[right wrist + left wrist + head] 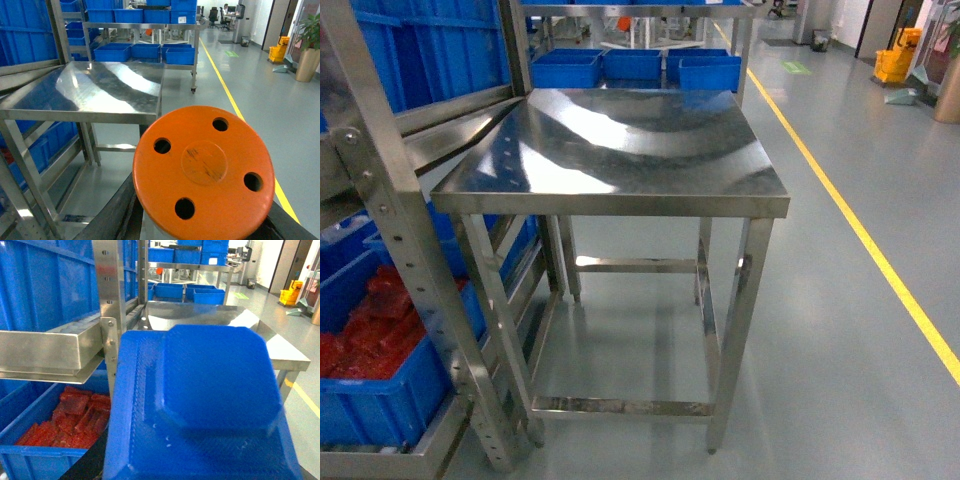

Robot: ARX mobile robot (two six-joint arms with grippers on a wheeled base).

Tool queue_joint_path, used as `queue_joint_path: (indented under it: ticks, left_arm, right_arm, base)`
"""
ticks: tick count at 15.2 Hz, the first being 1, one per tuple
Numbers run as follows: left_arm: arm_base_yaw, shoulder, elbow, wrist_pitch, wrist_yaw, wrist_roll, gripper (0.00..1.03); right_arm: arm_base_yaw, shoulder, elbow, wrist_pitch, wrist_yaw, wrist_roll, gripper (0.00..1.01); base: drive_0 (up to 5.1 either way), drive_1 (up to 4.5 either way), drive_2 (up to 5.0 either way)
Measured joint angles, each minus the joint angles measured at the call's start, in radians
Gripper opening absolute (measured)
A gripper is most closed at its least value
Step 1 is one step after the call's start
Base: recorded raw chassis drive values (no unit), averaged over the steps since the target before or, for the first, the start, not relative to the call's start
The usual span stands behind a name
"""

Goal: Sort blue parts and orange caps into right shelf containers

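Head view: a bare stainless-steel tabletop [620,140] on four legs stands on a grey floor [840,330] marked by a yellow line [860,235]. A steel shelf rack [395,230] stands at its left, and a blue crate [380,395] on the rack's lower level holds a heap of red-orange pieces [375,330]. Beyond the tabletop, a row of blue crates [635,68] sits on a farther rack. Neither arm appears in this view. Left wrist view: a blue part [210,405], a flat plate with a raised octagonal centre, fills the lower frame directly before the camera; the left gripper most likely grips the part. To the left of the part lies the crate of red-orange pieces [70,417] beneath a steel shelf rail [55,350]. Right wrist view: an orange cap [205,167], a round disc with four holes and a scuffed central boss, sits close before the camera between dark gripper fingers [117,210] seen at its lower edges; the right gripper appears closed on the cap. The tabletop [95,95] stands to the left, well apart from the cap.
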Motion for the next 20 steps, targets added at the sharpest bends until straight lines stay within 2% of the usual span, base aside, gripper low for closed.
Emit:
queue_joint_path:
  ticks: [20]
  left_arm:
    - [0.0, 0.0, 0.0, 0.0, -0.001, 0.0, 0.43]
  right_arm:
    - [0.0, 0.0, 0.0, 0.0, -0.001, 0.0, 0.42]
  base:
    - [-5.0, 2.4, 2.4]
